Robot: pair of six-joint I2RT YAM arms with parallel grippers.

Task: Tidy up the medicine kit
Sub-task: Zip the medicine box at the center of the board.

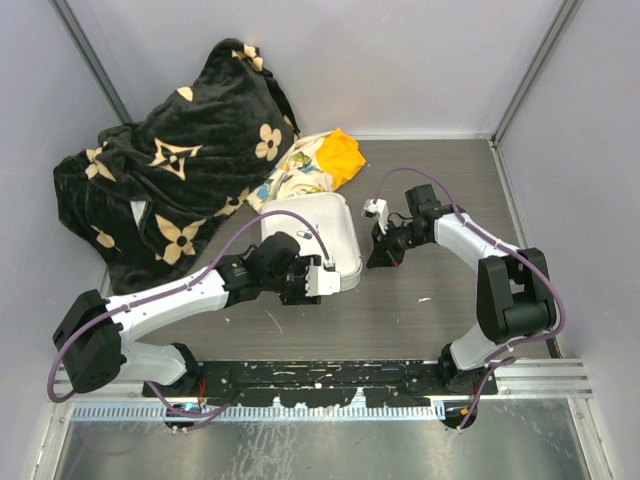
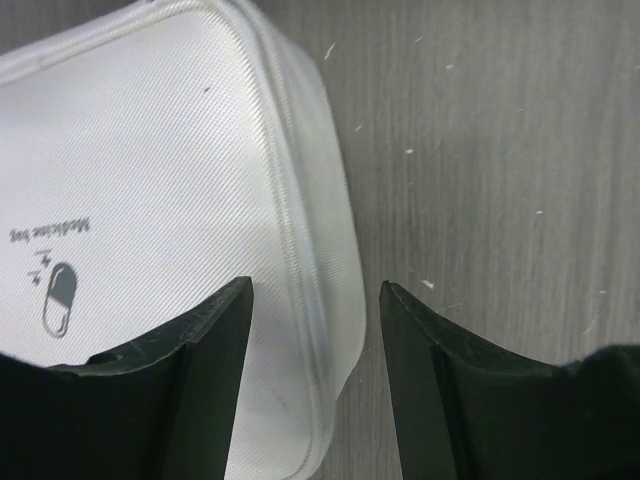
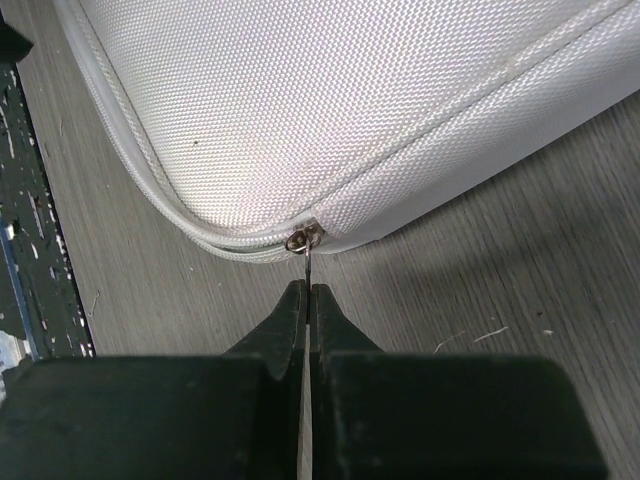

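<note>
I've got the right gripper point(image 3: 306, 292) pinched shut on the zipper pull point(image 3: 304, 240), dead ahead at the corner of the medicine kit point(image 1: 325, 225), which sits mid tabletop point(image 1: 430, 320) between both arms; the left gripper point(image 2: 315, 290) is half open, straddling its near edge.

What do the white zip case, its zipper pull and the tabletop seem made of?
The white rounded-square zip case: woven fabric, maybe nylon; fine matte weave shows. The small zipper pull: glinting, probably metal. The grey tabletop: streaked matte wood grain, possibly laminate.
</note>
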